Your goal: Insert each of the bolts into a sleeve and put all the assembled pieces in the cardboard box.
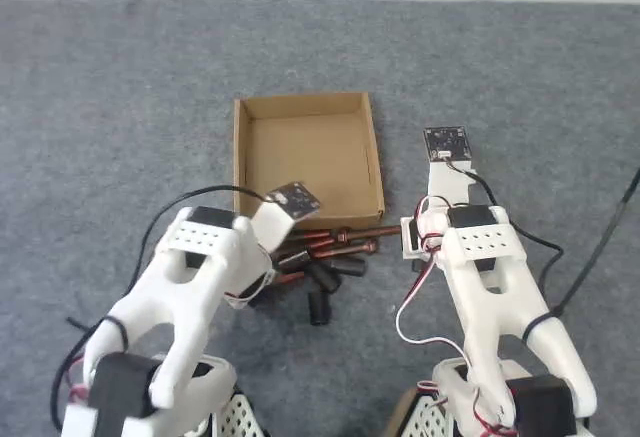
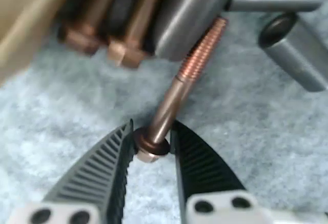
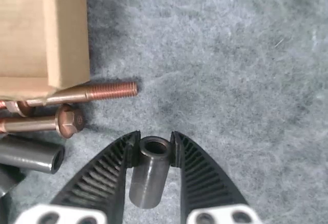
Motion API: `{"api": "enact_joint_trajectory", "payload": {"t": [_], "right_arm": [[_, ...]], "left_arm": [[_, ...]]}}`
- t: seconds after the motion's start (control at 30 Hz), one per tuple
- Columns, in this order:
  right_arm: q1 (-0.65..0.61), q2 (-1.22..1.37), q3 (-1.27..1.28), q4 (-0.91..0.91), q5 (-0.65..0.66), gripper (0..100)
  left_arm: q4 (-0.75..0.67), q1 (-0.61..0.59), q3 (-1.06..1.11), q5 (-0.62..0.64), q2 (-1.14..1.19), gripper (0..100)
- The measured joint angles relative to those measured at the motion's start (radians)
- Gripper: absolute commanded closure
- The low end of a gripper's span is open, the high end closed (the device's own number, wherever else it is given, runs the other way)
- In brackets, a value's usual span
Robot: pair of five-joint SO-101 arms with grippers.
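- While the left gripper (image 2: 151, 142) sat low over the grey surface (image 2: 266, 147), its fingers (image 2: 105, 167) were drawn in narrow on the flanged head of a copper-coloured bolt (image 2: 177, 93). The shank slanted away from them, and the threaded tip ended just beside a loose sleeve (image 2: 187, 16).
- That bolt looked stiff, dense and smooth. Pinched only at the head, it could probably pivot. A hold on the plain shank just under the flange would likely steer the thread better.
- The right gripper (image 3: 154, 139) had its fingers (image 3: 202, 178) closed on a dark sleeve (image 3: 149, 175), gripped near its open end with the bore facing up toward the wrist camera.
- The sleeve seemed a rigid, slick metal tube that might twist or slide between ribbed pads. Squeezing across its round wall and leaving the mouth free seemed right.
- Between the two arms lay the loose bolts (image 1: 335, 242) and loose sleeves (image 1: 322, 277), heaped against one another on the surface just in front of the box.
- Farthest off stood the cardboard box (image 1: 240, 152), open-topped, with no assembled pieces inside, so by my reckoning the task was at its first pairing.
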Motion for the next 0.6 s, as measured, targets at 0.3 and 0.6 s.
{"api": "enact_joint_trajectory", "payload": {"t": [0.3,0.6], "right_arm": [[0.000,0.000,0.006,-0.015,0.000,99.1],[0.002,0.000,0.006,-0.018,0.000,99.1]], "left_arm": [[0.028,-0.180,0.015,-0.028,-0.215,99],[0.381,-0.341,-0.290,-0.184,-0.222,99]]}}
